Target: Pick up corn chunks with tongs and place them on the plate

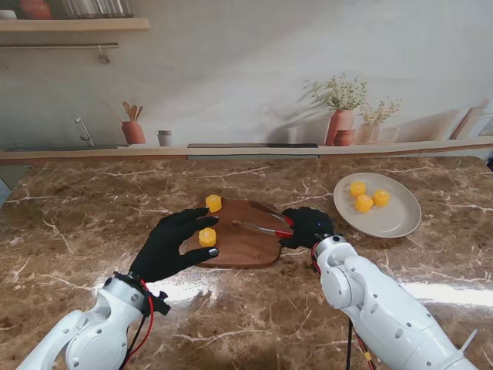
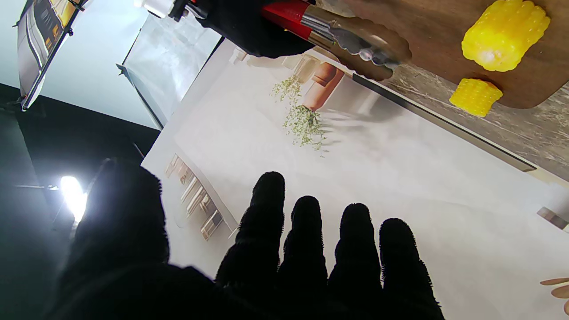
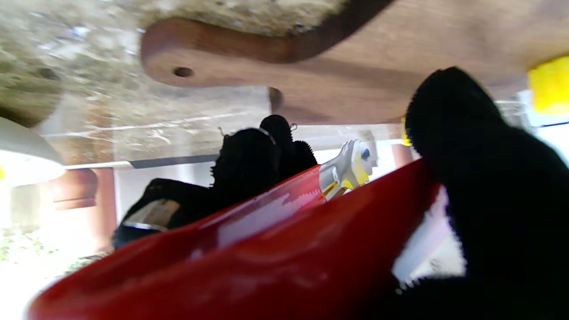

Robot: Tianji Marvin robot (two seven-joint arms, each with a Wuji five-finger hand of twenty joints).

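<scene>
Right now my right hand is wrapped around the red handles of the tongs, whose metal tips point toward nine o'clock over the wooden cutting board. My left hand holds nothing, fingers spread, hovering above the board's nine o'clock edge just beside one corn chunk; a second corn chunk sits at the board's far edge, around eleven o'clock. Out at two o'clock from the board, the plate carries three corn pieces.
</scene>
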